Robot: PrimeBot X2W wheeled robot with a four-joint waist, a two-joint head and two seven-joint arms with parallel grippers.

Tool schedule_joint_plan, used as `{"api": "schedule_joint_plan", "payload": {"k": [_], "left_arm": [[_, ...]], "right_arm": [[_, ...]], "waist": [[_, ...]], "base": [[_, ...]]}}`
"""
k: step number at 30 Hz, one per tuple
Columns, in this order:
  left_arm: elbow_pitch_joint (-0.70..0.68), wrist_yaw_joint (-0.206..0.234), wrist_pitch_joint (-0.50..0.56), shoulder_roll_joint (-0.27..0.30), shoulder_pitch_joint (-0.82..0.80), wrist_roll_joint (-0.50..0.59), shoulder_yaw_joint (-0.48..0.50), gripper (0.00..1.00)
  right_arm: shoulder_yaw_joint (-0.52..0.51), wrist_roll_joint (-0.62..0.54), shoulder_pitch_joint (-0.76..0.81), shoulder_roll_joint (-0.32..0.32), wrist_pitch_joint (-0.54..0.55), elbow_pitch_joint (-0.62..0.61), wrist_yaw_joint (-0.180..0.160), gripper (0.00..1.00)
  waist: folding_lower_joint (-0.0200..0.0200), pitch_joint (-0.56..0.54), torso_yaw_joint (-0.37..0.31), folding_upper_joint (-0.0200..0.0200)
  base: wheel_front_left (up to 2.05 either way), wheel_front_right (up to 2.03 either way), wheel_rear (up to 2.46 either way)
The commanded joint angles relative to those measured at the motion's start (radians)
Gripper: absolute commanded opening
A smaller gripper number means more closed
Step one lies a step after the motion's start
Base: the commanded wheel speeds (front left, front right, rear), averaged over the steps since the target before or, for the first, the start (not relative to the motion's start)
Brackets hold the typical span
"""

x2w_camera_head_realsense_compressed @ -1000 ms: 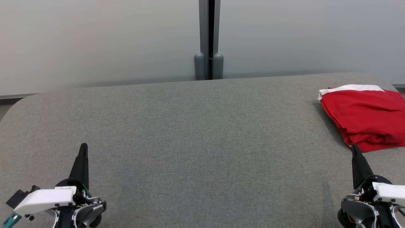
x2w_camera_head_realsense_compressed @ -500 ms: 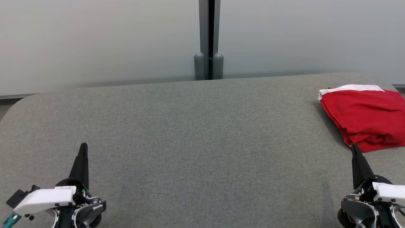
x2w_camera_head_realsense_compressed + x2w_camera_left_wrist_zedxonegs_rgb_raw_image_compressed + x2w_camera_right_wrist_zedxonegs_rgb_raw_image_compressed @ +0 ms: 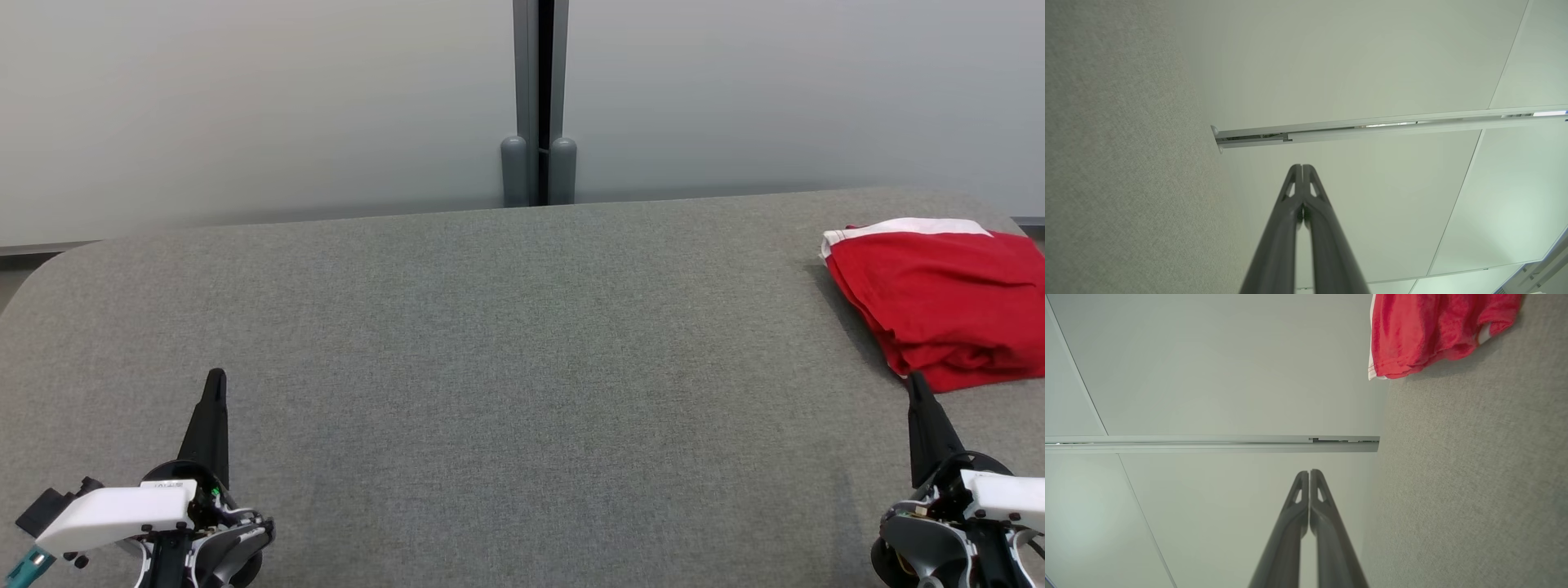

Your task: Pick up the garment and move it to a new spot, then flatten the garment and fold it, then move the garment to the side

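Observation:
The garment (image 3: pixel 939 298) is red with a white edge and lies folded at the far right of the grey padded table (image 3: pixel 506 359); it also shows at the top right of the right wrist view (image 3: pixel 1433 330). My right gripper (image 3: pixel 916 384) stands just short of its near edge, shut and empty, fingers pressed together (image 3: pixel 1309 473). My left gripper (image 3: pixel 215 380) rests at the lower left, well away from the cloth, also shut with nothing in it (image 3: pixel 1301 167).
Pale wall panels with a grey vertical post (image 3: pixel 539 98) stand behind the table's far edge. The table's corners are rounded, with the left edge (image 3: pixel 33 282) falling away. A wide stretch of grey surface lies between the grippers.

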Motion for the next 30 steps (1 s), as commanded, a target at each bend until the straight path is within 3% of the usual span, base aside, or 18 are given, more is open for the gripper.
{"api": "schedule_joint_plan", "payload": {"k": [1, 30], "left_arm": [[0.001, -0.003, 0.003, 0.003, -0.01, 0.005, 0.004, 0.0], [0.001, -0.003, 0.005, 0.001, -0.011, 0.007, 0.006, 0.0]], "right_arm": [[-0.001, 0.004, -0.011, -0.003, 0.004, -0.002, 0.0, 0.0], [-0.001, 0.004, -0.011, -0.003, 0.004, -0.002, 0.0, 0.0]], "waist": [[-0.0001, 0.0, 0.0, 0.0], [-0.0001, 0.0, 0.0, 0.0]], "base": [[0.0, 0.0, 0.0], [0.0, 0.0, 0.0]]}}
